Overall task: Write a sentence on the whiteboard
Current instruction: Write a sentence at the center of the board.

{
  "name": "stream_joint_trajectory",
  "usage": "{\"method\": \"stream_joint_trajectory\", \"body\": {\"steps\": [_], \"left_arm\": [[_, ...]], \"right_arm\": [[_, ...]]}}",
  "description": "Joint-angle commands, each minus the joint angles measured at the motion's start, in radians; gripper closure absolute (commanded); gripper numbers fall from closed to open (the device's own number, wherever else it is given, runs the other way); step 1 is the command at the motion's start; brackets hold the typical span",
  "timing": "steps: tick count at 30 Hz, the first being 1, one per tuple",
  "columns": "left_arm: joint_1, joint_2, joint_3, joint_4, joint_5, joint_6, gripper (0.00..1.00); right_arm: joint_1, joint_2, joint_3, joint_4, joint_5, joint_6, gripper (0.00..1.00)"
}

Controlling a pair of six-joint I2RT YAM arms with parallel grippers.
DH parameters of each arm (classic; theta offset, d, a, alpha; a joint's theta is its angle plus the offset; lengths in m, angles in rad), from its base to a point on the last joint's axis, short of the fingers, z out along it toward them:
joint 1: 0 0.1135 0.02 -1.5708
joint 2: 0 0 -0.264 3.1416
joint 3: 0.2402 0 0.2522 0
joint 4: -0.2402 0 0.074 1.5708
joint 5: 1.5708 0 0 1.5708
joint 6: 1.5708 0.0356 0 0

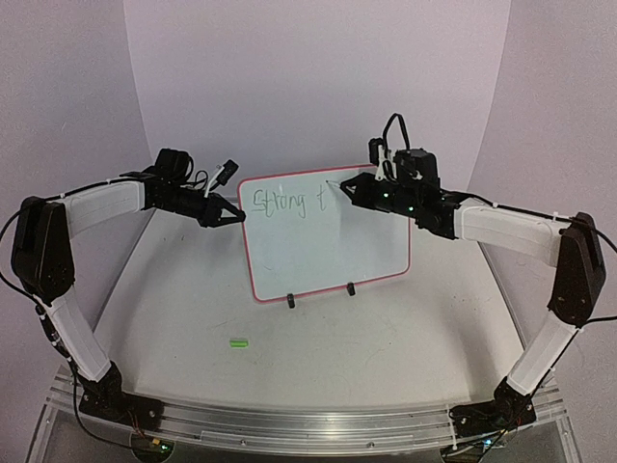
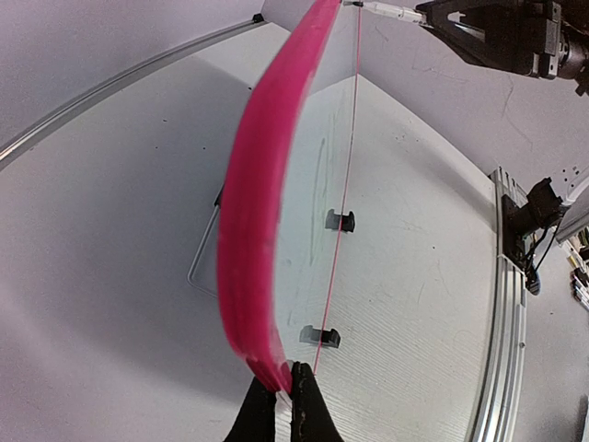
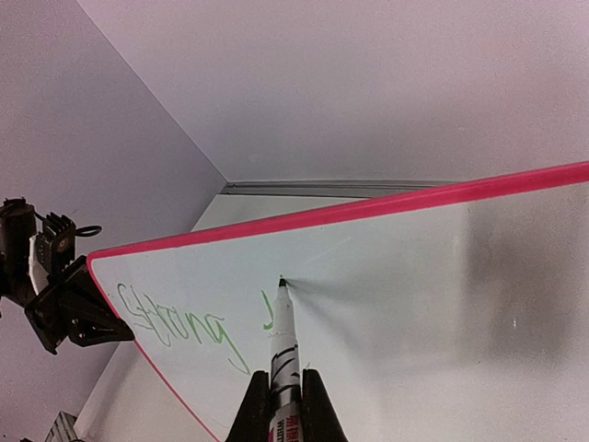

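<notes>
We see the whiteboard [image 1: 328,236] standing upright in the middle of the top view, a little tilted, on its two black clip feet [image 1: 291,301] on the desk [image 1: 405,328]. The left claw [image 1: 236,214] reaches in from the left of the frame and is pinched narrow on the board's left edge. In the left wrist view its fingers [image 2: 308,410] meet on the pink-red frame at the bottom of the picture.

The right claw [image 1: 349,189] comes in from the upper right and is clamped around a marker [image 3: 283,345]. The right wrist view shows the marker's white barrel rising between the two fingers at the bottom centre. The marker's tip touches the white surface just below the top edge of the frame.

To the left of the tip we read green writing [image 3: 179,327] along the upper part of the board: "Strong", then one more stroke (it looks like a "t" from above).

In the lower left of the top view, well apart from the board, a small green piece [image 1: 238,341] lies on the desk; we cannot tell what it is.
</notes>
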State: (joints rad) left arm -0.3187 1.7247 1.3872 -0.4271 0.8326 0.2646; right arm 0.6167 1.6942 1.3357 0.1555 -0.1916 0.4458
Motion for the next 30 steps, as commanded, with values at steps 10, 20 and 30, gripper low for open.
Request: {"method": "stream_joint_trajectory", "body": {"steps": [10, 20, 30], "left_arm": [[-0.023, -0.007, -0.008, -0.07, -0.082, 0.073, 1.0], [-0.025, -0.008, -0.008, -0.07, -0.082, 0.073, 1.0], [-0.03, -0.006, -0.009, -0.073, -0.086, 0.073, 1.0]], "right_arm": [[-0.002, -0.022, -0.069, 0.004, 0.004, 0.008, 1.0], [-0.003, -0.046, -0.116, 0.006, -0.008, 0.021, 1.0], [-0.002, -0.053, -0.107, 0.082, -0.005, 0.073, 1.0]]}}
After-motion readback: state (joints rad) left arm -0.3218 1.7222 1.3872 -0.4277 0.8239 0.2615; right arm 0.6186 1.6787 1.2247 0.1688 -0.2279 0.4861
